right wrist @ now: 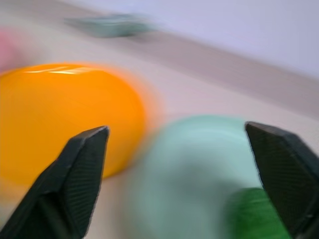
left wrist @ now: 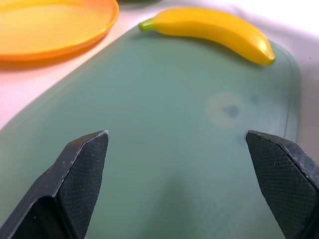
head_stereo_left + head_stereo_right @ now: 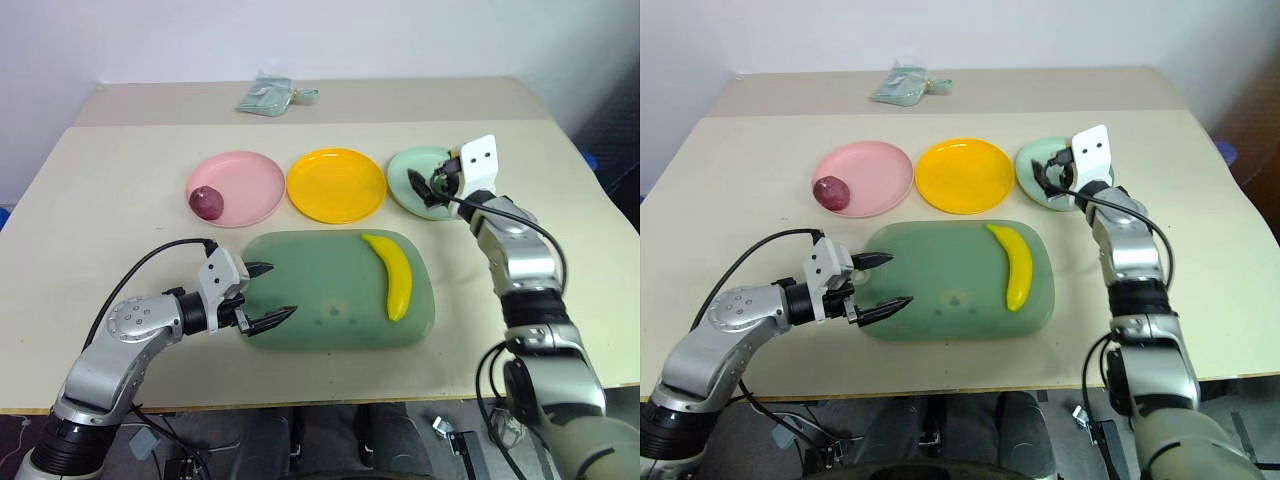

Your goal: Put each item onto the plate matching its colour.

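Left wrist view is showing the banana lying crosswise beyond the left gripper, nearer it than the right gripper. Both jaws are standing wide, holding nothing.

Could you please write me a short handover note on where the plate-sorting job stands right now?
Left claw: open, nothing in it, over the near left edge of the cutting board.
Right claw: open, nothing in it, over the green plate.
Done: purple ball sits on the pink plate; green ball sits on the green plate, just under the right claw.
Left: banana lies on the board's right side; the yellow plate has nothing on it. Move the banana onto it.
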